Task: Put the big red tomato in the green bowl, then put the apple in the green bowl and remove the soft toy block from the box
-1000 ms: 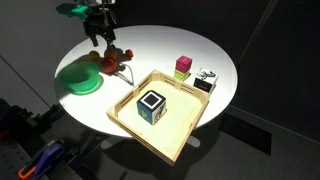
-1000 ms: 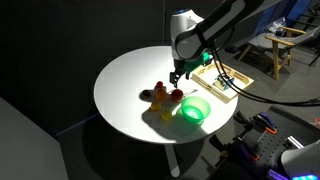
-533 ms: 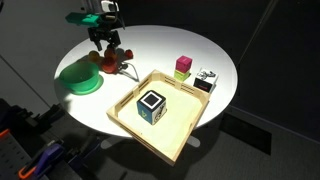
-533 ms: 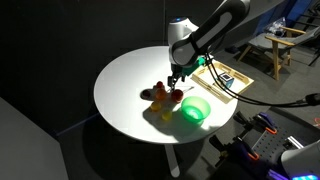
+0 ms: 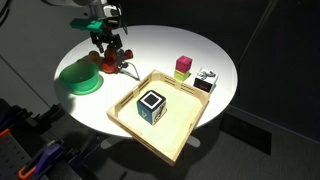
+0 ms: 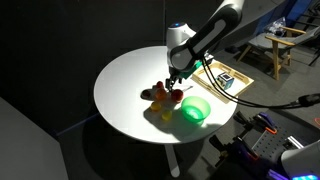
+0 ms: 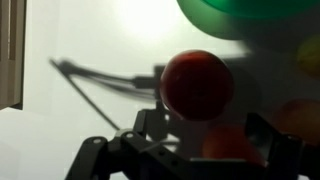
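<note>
The big red tomato fills the middle of the wrist view, just beyond my fingertips. My gripper is open, its jaws spread wide, with a smaller red piece showing between them. A yellow-orange fruit, likely the apple, sits at the right edge. The green bowl lies beyond the tomato. In both exterior views the gripper hangs low over the fruit cluster beside the green bowl. The soft toy block sits in the box.
A pink-and-green block and a black-and-white cube stand on the round white table behind the box. The box lies near the table's edge. A cable's shadow crosses the tabletop in the wrist view.
My gripper has come down towards the fruit cluster and shifted slightly. The fruits, bowl and blocks have not moved.
</note>
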`<state>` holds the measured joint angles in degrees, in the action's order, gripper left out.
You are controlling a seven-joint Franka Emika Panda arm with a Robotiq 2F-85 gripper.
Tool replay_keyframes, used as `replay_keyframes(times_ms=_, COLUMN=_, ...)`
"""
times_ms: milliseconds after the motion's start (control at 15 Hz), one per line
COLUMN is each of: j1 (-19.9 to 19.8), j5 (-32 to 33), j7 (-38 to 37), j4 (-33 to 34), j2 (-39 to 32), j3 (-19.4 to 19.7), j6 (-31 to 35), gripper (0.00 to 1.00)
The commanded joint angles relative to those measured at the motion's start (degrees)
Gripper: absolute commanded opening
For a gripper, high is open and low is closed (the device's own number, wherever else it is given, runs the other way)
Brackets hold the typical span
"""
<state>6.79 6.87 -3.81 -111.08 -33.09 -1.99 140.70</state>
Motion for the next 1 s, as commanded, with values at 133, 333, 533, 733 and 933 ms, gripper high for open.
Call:
replay_keyframes(times_ms=133, j1=-0.2, j5=-0.5, j7=1.6, j4=0.8, j2=-1.7, j3=-0.6, j6=1.9, gripper=1.0)
replay_keyframes(times_ms=333, j1=-0.1, j5=-0.5, j7=1.6, j4=0.8, j2=-2.3, j3=-0.6, j6=2.7, gripper=1.0)
replay_keyframes(times_ms=533, j1=0.0, j5=-0.4, j7=1.2, j4=0.8, j2=-2.6, j3=-0.4, j6=3.1, gripper=1.0)
replay_keyframes(times_ms=733, j1=0.0, j5=-0.4, j7=1.1, j4=0.8, j2=-3.0, j3=-0.3, j6=2.9, gripper=1.0)
replay_keyframes(times_ms=933, j1=0.0, j5=-0.4, j7=1.0, j4=1.0, j2=-3.5, j3=-0.3, j6=2.9, gripper=1.0)
